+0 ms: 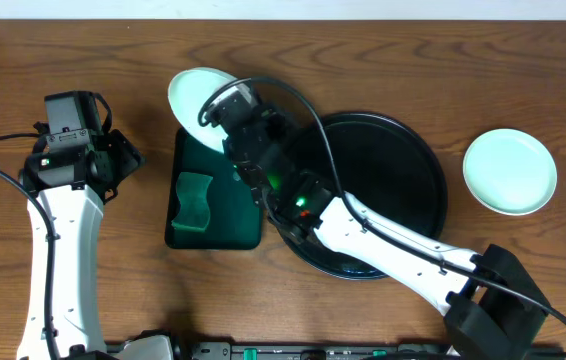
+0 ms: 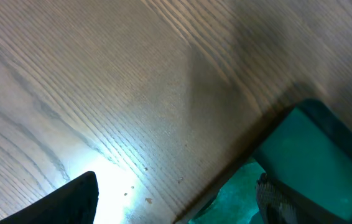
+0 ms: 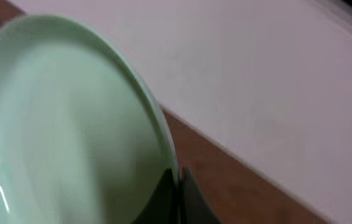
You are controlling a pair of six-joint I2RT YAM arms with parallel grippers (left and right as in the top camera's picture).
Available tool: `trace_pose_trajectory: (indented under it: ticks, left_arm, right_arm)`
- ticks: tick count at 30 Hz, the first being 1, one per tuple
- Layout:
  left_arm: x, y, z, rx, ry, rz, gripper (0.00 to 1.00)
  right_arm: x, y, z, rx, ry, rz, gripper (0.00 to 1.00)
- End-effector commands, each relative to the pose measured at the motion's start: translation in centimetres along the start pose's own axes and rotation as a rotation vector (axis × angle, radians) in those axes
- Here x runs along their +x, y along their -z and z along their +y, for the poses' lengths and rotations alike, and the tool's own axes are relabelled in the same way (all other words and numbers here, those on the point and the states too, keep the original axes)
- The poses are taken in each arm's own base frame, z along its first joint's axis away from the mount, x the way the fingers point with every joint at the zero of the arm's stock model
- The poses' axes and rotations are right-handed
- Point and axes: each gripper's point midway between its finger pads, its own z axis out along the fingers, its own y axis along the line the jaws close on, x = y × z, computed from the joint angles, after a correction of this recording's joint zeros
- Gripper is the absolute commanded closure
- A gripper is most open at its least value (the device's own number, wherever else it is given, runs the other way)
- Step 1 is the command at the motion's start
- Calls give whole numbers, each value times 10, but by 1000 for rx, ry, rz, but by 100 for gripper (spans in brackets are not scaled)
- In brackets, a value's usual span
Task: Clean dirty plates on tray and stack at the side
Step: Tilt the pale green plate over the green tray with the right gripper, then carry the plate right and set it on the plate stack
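Observation:
My right gripper is shut on the rim of a pale mint plate and holds it tilted above the far end of the dark green rectangular tray. In the right wrist view the plate fills the left side, with its rim pinched between my fingers. The large round black tray lies in the middle, partly hidden by my right arm. A second mint plate rests on the table at the right. My left gripper is open and empty over bare wood, left of the green tray.
A green sponge lies in the dark green rectangular tray. The table's far edge runs along the top, with a white wall behind it. Cables trail from both arms.

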Motion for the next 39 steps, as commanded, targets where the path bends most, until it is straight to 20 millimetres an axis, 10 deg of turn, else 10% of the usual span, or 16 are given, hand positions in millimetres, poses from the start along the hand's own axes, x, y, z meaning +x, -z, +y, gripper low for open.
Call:
trace_pose_trajectory:
  ticks: [1,11,18,29,39]
  left_arm:
    - [-5,4,-1,6,11,-11,19]
    - [-5,4,-1,6,11,-11,19]
    - [-5,4,-1,6,11,-11,19]
    - [-5,4,-1,6,11,-11,19]
    - [-5,4,-1,6,11,-11,19]
  right_arm:
    - [-2,-1,2,-94,-253,20,99]
    - [26,-17,6,-286,-448,152,99]
    - [38,-19,-26,-297,-561,220,99]
    - [51,15,-151,-170,-699,285,99]
    - [136,34,-246,73,-794,501,99]
